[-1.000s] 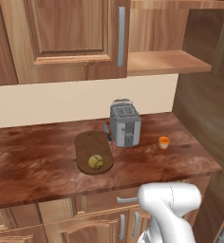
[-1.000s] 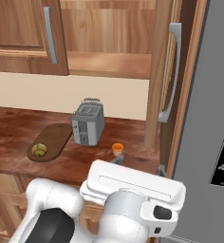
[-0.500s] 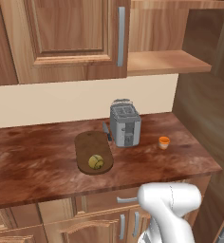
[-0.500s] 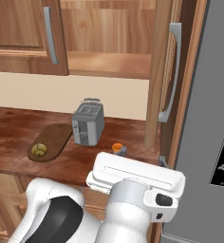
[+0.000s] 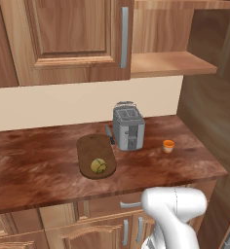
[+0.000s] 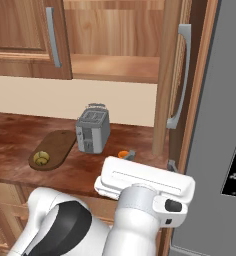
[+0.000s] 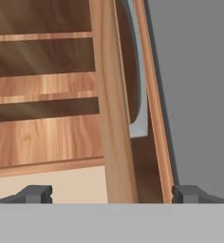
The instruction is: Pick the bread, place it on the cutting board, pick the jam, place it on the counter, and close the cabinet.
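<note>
We see the bread (image 5: pixel 98 166), a lumpy olive-yellow ball, resting on the dark oval cutting board (image 5: pixel 92 148) on the glossy wood-grain counter (image 5: pixel 34 165). The squat orange jam (image 5: pixel 168 145) stands right of the toaster (image 5: pixel 128 127). Our fingers (image 7: pixel 111 193) are spread wide (holding nothing) facing the open cabinet (image 7: pixel 115 109) door's edge.

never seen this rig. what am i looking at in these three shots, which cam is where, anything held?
It's a rendered kitchen with a white robot arm on a driving base. Two cameras sit behind the arm, left and right; the third rides on the hand. On the counter: the bread lies on the cutting board, beside a toaster, and the jam stands to the toaster's right. The cabinet door stands open. In the hand view the gripper is open, holding nothing, facing the door's edge and handle.
</note>
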Controlling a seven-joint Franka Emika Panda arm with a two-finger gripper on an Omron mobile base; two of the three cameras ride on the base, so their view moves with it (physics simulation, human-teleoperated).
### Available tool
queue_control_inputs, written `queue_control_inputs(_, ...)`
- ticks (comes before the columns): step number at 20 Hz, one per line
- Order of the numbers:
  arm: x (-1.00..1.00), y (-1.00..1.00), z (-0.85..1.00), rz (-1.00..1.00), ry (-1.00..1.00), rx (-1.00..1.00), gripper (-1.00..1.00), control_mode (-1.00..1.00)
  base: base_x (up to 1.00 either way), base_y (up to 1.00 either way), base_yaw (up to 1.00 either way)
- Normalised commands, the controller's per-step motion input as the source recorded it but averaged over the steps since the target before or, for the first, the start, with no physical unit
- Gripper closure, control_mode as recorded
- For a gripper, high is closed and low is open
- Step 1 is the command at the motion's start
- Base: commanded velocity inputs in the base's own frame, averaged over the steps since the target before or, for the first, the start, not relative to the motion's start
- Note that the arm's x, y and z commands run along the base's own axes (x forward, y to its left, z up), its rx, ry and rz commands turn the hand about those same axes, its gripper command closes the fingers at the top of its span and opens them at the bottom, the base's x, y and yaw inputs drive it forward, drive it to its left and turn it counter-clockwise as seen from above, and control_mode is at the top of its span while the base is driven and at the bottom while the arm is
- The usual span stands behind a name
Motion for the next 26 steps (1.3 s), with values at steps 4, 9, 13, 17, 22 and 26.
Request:
queue_control_inputs(4,0.0,-0.03,0.0,0.0,-0.01,0.0,-1.0,-1.0,0.0,0.0,0.0)
queue_control_inputs(9,0.02,-0.01,0.0,0.0,-0.04,0.0,-1.0,-1.0,0.0,0.0,0.0)
queue_control_inputs(13,0.15,0.0,0.0,0.0,-0.05,0.0,-1.0,-1.0,0.0,0.0,0.0)
queue_control_inputs(17,0.18,0.0,0.0,0.0,-0.05,0.0,-1.0,-1.0,0.0,0.0,0.0)
queue_control_inputs(22,0.21,0.0,0.0,0.01,-0.05,0.0,-1.0,-1.0,0.0,0.0,0.0)
queue_control_inputs(26,0.26,0.0,0.0,0.01,-0.04,0.0,-1.0,-1.0,0.0,0.0,0.0)
